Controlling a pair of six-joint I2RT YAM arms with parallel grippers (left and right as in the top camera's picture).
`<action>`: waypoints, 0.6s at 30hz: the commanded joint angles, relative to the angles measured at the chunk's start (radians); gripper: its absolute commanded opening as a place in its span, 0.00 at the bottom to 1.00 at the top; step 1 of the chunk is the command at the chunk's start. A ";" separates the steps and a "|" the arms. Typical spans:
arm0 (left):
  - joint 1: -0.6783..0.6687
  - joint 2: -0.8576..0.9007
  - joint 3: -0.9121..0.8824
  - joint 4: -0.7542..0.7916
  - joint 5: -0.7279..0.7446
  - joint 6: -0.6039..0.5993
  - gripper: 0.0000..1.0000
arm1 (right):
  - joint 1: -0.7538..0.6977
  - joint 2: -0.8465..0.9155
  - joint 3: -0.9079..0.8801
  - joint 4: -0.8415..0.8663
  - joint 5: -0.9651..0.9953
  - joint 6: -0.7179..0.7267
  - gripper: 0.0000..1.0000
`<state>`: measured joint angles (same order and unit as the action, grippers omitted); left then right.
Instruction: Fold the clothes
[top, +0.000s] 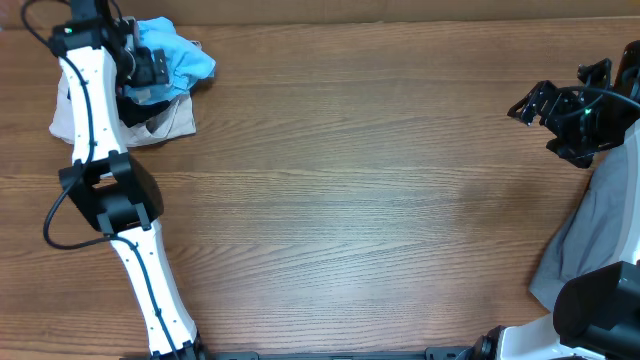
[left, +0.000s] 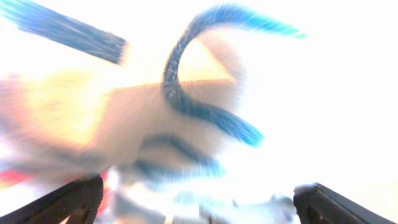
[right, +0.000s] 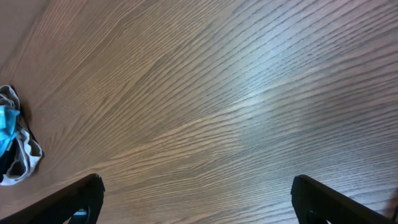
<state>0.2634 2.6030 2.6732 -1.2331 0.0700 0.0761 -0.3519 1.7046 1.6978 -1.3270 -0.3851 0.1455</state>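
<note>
Wood-grain table (top: 350, 200) lies bare across the middle, and your work sits at its far left corner: a pile (top: 165, 110) of clothes, with the blue shirt (top: 185, 55) crumpled on top, a black piece (top: 140, 108) under it and a beige piece (top: 178, 122) at the bottom. Your left gripper (top: 150, 68) hangs right over that pile, at the shirt's left edge. Its wrist camera is blurred and washed out, showing only blue bands of cloth close ahead; the fingers (left: 74, 199) stand wide apart at the lower corners, and I see nothing pinched between them. Your right gripper (top: 535, 105) hovers well apart at the far right, above bare wood, its fingers (right: 74, 199) wide too and empty. A grey cloth (top: 585, 235) lies at the near right edge, beside the right arm's base. I judge you are at the very start, picking the shirt out of the pile, with no fold made. The next move calls for you to close the left fingers on a single layer of the shirt, near a hem or shoulder rather than the bunched middle. Then lift it free of the black and beige pieces and carry it to the open centre, where both arms can spread it flat. Watch that the lower pieces do not come up with it.
</note>
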 joint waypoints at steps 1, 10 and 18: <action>-0.002 -0.229 0.051 0.007 0.005 0.044 1.00 | 0.004 -0.008 0.038 -0.004 0.003 -0.043 1.00; -0.002 -0.408 0.051 0.014 -0.002 0.043 1.00 | 0.004 -0.073 0.380 -0.206 0.037 -0.073 1.00; -0.004 -0.410 0.046 0.003 -0.002 0.044 1.00 | 0.004 -0.218 0.595 -0.367 -0.035 -0.075 1.00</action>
<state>0.2634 2.1662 2.7319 -1.2255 0.0711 0.1074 -0.3519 1.5829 2.2425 -1.6878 -0.3614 0.0822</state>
